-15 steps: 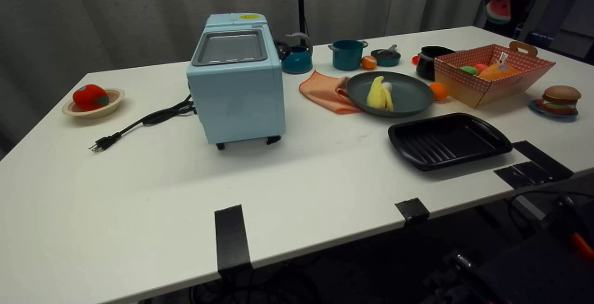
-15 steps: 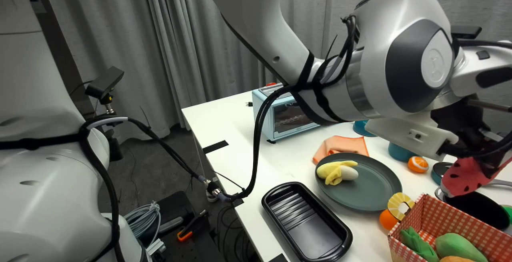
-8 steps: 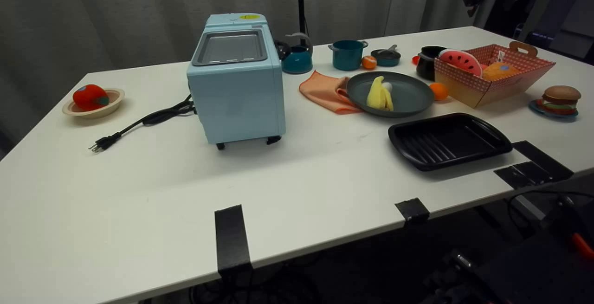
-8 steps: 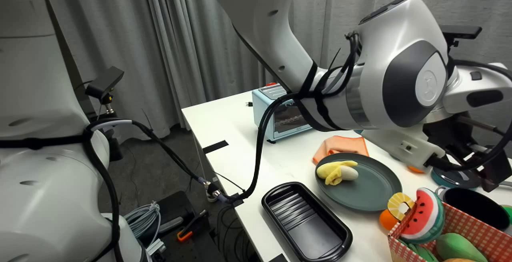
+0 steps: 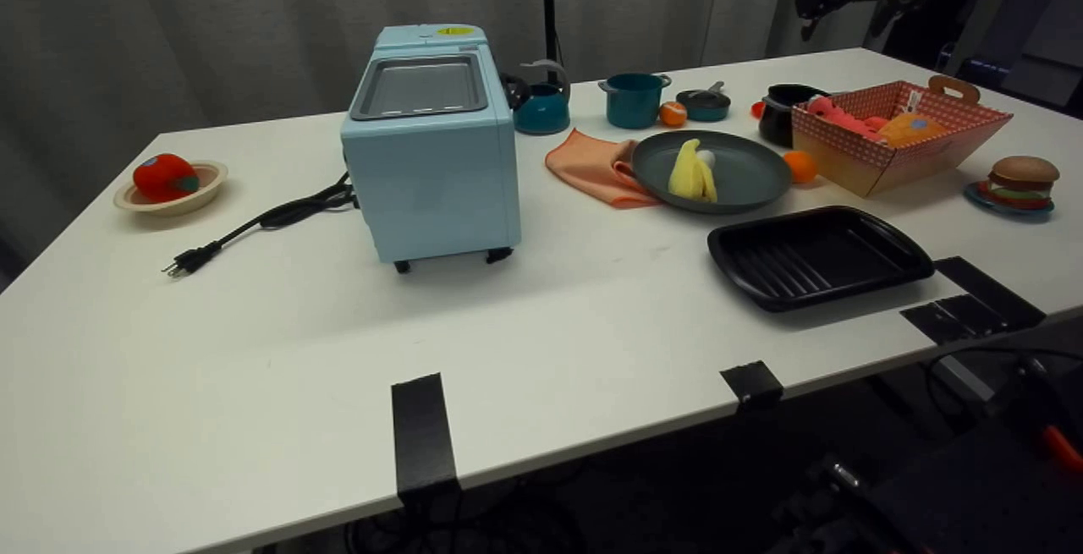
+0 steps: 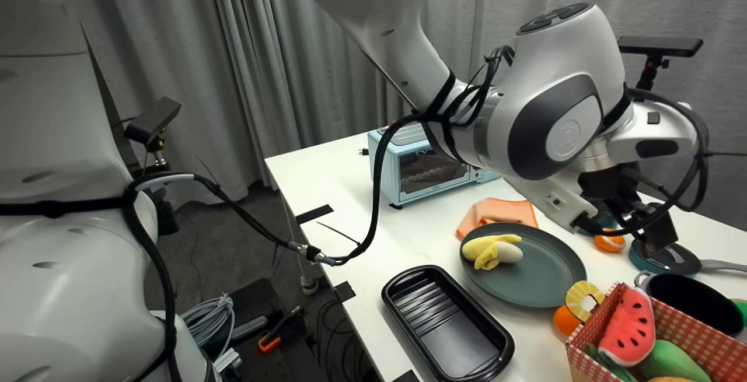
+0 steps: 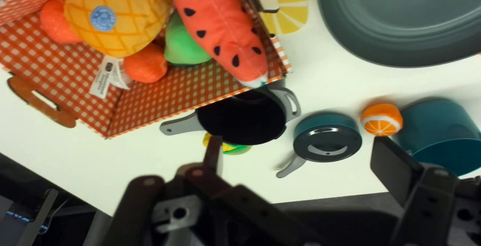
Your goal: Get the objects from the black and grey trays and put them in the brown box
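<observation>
"What lies closest to the near edge of the table (image 5: 575, 317), in an exterior view?"

"The black tray (image 5: 833, 254), beside strips of tape (image 5: 998, 287) stuck at that edge."

"Farther in?"

"The oven (image 5: 431, 182) to the left of it, and a burger (image 5: 1022, 178) on a blue plate (image 5: 975, 193) towards the right edge. Then the grey plate (image 5: 755, 175), with the banana (image 5: 687, 172) lying on it, half peeled. A cloth (image 5: 592, 165) lies just beside it. A tomato (image 5: 161, 175) sits in a bowl (image 5: 173, 208) by the left edge."

"And the box (image 5: 839, 153)?"

"Just past the grey plate on the right-edge side, an orange (image 5: 800, 167) between the two. In the wrist view the watermelon slice (image 7: 221, 28) lies inside it, along the wall nearest the grey plate, tip at the rim. A pineapple (image 7: 116, 13) is in there too."

"Beyond that?"

"A black pot (image 5: 777, 120) close behind the box, then a teal pot (image 5: 633, 104) and a kettle (image 5: 541, 112) towards the far edge."

"What about the gripper (image 7: 298, 144)?"

"Up in the air, apart from the box, its fingers (image 7: 392, 169) spread wide. In an exterior view it shows over the far right corner of the table."
</observation>
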Robot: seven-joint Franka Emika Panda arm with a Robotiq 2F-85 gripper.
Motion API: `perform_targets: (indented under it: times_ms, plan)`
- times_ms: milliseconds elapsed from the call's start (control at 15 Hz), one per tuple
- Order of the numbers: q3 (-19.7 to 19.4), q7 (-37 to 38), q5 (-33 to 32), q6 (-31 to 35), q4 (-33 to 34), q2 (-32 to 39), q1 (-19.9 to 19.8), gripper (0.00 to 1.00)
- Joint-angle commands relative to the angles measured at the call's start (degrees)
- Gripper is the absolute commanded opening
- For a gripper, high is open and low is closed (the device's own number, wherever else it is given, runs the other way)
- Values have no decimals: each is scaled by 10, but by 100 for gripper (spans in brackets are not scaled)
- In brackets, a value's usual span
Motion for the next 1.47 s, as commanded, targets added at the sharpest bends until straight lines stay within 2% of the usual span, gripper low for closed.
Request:
perform_targets:
  times_ms: [0, 200, 667, 1000, 1400]
  plan:
    - [18, -66, 98, -33, 13, 11, 23, 100]
    - [31, -85, 134, -55, 25, 26, 40, 100]
    - [50, -95, 151, -83, 81, 99, 69, 100]
    - [77, -120, 192, -114, 138, 162, 61, 100]
    - [91, -137, 217, -148, 179, 213, 56, 100]
